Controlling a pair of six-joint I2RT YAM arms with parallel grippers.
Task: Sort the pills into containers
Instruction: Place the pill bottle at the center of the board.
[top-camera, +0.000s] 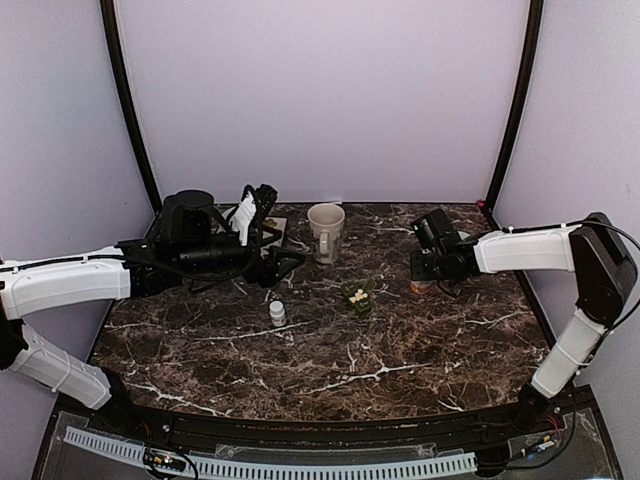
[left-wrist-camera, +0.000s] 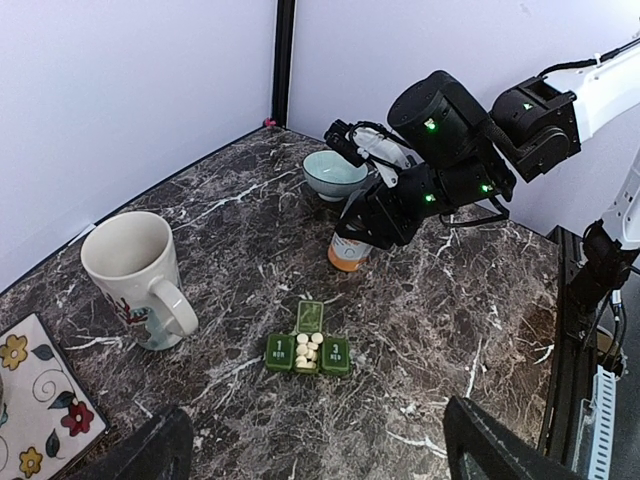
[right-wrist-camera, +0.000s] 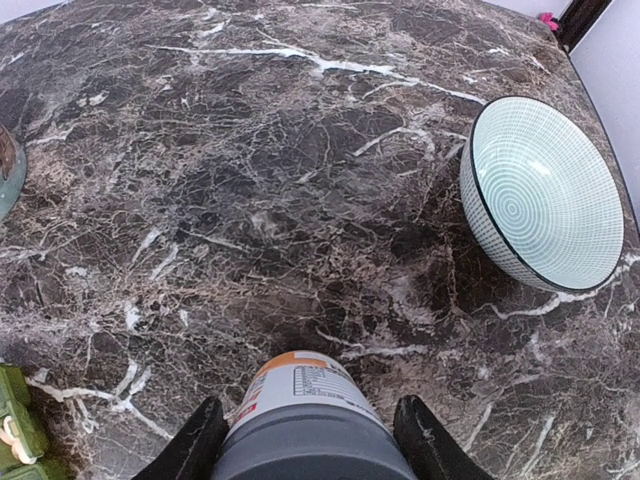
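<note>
Our right gripper (right-wrist-camera: 305, 445) pinches the orange pill bottle (left-wrist-camera: 349, 255) beside the bowl (right-wrist-camera: 540, 190), far right. Our left gripper (left-wrist-camera: 320, 447) hangs spread wide. The pill box (left-wrist-camera: 308, 352) lies mid-table, its middle compartment holding white pills (left-wrist-camera: 306, 348). Next, we judge, comes letting go of the bottle.

The pill box (top-camera: 358, 296) is sitting on the desk (top-camera: 300, 370), pills (left-wrist-camera: 307, 348) lying in its middle part, a mug (top-camera: 325, 232) standing behind it, a small bottle (top-camera: 277, 313) left, a big bottle (left-wrist-camera: 348, 252) right.
</note>
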